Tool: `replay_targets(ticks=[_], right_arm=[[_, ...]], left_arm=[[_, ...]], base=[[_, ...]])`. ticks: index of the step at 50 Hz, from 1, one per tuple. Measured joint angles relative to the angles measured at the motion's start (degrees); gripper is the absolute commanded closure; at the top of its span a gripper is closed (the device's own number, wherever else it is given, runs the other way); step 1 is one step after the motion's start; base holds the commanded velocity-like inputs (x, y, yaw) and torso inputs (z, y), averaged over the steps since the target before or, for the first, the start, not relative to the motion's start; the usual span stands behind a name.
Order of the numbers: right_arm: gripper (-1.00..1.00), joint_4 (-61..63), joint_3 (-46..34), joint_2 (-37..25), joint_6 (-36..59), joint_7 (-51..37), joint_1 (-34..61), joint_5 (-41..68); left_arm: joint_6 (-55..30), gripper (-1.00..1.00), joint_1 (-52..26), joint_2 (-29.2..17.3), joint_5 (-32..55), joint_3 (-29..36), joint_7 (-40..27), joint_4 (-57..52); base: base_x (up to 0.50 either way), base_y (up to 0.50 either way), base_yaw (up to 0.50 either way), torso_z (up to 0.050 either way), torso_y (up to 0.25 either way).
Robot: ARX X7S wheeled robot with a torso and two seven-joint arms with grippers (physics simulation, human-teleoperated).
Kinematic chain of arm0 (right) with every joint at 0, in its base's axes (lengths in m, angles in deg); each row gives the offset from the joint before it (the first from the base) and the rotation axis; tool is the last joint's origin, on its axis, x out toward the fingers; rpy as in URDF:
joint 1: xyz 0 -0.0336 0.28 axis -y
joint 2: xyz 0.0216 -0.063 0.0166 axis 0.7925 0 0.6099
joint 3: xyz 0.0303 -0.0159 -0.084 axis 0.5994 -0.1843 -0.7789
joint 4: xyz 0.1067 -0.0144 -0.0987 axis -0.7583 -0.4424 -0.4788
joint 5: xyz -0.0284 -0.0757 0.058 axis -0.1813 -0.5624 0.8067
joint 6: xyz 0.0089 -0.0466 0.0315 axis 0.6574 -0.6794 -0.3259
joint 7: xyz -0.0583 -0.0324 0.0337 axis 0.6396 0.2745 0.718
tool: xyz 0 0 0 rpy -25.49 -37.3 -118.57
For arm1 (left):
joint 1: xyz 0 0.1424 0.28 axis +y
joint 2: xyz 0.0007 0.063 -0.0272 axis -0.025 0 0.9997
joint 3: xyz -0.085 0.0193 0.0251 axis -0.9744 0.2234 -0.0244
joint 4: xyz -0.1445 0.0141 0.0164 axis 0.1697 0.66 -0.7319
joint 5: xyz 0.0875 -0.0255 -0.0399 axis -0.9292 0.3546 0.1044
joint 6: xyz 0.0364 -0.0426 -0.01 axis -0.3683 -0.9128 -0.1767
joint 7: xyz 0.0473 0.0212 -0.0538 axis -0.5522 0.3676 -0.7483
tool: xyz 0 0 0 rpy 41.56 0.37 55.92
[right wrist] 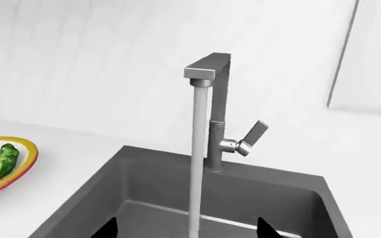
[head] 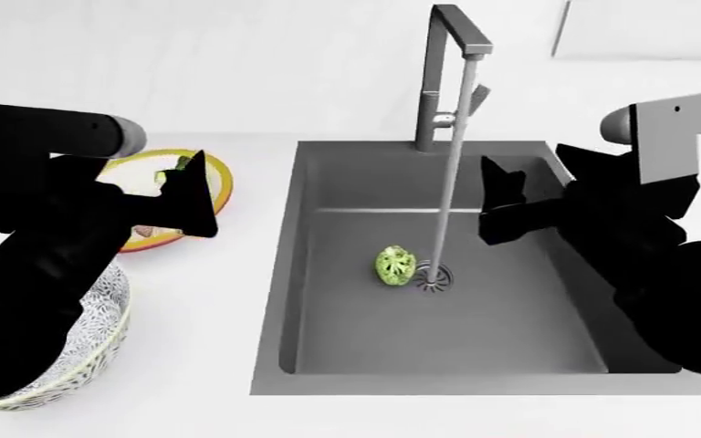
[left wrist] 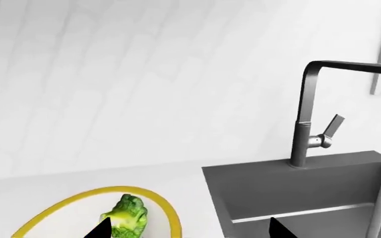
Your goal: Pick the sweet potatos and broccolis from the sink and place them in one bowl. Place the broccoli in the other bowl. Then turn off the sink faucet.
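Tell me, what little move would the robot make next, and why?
Probably lower the right pincer into the sink toward the broccoli lying by the drain. That piece is the only food left in the basin, the right pincer looks open and empty above it, and the yellow-rimmed bowl already holds broccoli. Water runs from the faucet, so shutting it comes after.

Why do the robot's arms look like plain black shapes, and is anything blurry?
Head view: the arms render flat black with no shading, and the broccoli in the sink looks sharp. Left wrist view: nothing is blurred and the faucet is crisp. Right wrist view: even, soft light with no glare.
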Motion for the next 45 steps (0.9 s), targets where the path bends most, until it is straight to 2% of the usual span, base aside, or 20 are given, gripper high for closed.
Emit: replay_targets(ticks=[25,45], right_arm=[[-1.0,1.0,0.1,-1.0,-1.7,-0.7,-2.4,-1.4],[-1.0,0.8,-1.1,-0.9,-3.0,-0.1,-2.5,-2.9]], left_arm=[[0.1,-1.0,0.2,1.2,-1.1,0.8,0.4,0.5],[0.5,-1.0,0.2,1.4,-2.0,1.0,1.2,1.4]], base=[[0.05,-0.49,0.0,0.0,0.0],[0.25,-0.08,0.0,0.0,0.0]])
